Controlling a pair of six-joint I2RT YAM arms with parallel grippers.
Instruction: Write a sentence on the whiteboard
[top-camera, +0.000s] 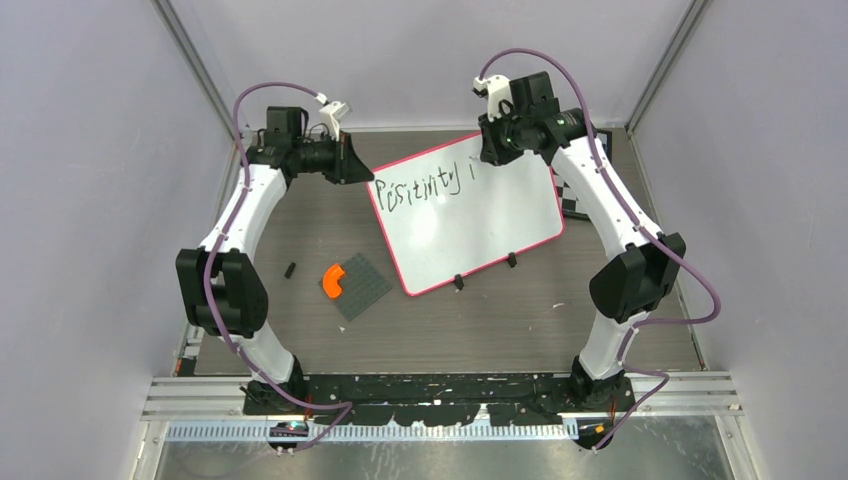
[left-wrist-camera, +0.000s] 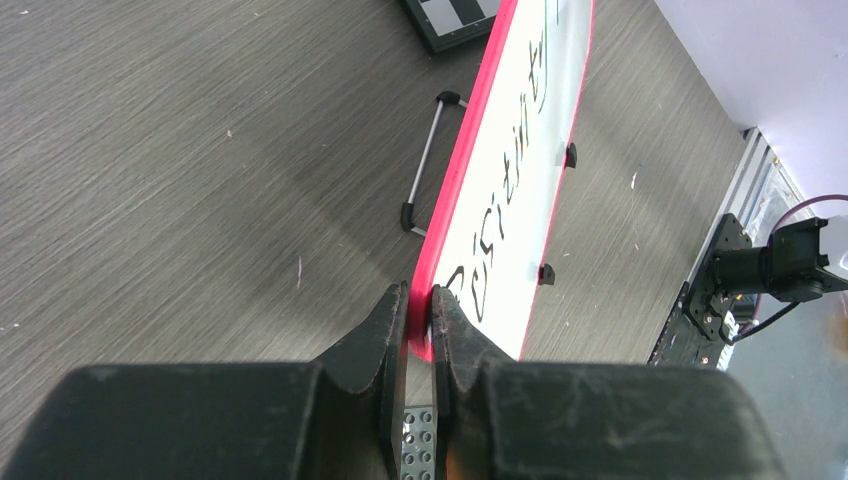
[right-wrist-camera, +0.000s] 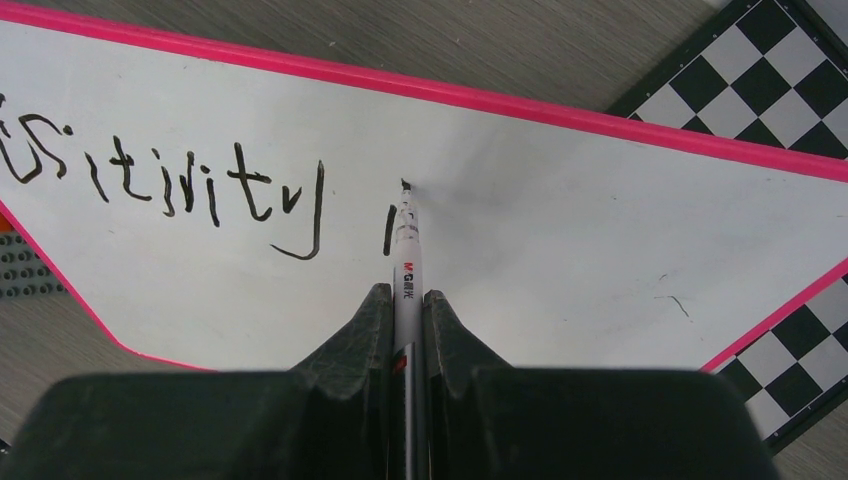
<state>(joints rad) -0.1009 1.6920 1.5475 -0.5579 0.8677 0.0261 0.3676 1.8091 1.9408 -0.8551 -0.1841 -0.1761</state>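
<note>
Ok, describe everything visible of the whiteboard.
The large white rectangular whiteboard with rounded corners and a thin pink-red rim sits skewed on the grey wood-grain table, two small black feet on its near edge. Black handwriting runs along its top. The left tool clamps its left corner; the white marker in the right tool seems to touch its face.

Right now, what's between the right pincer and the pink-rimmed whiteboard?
A white marker pen, clamped in the right pincer, tip at the white pink-rimmed whiteboard; right wrist view.

The whiteboard (top-camera: 480, 220) looks glossy and smooth, the table (top-camera: 300, 220) matt wood-grain, the studded plate (top-camera: 365, 290) probably plastic.
</note>
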